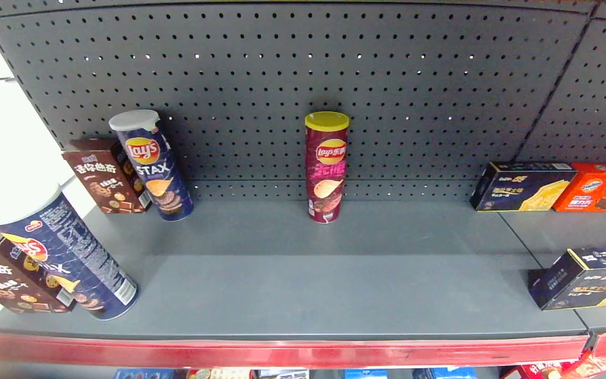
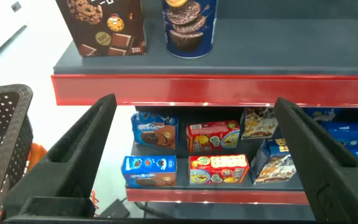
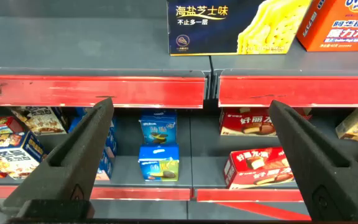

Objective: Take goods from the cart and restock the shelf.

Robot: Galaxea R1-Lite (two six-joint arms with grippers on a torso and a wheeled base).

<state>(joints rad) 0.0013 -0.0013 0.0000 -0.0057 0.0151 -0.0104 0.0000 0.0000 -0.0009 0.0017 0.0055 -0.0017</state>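
Restocking looks barely begun, shelf (image 1: 334, 273) mostly bare around one maroon can (image 1: 326, 168), left gripper (image 2: 194, 104) and right gripper (image 3: 191, 104) spread, empty.

Bare shelf (image 1: 334, 273) middle, maroon can (image 1: 326, 167) upright at back

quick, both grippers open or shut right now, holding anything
Left gripper: open, holding nothing.
Right gripper: open, holding nothing.
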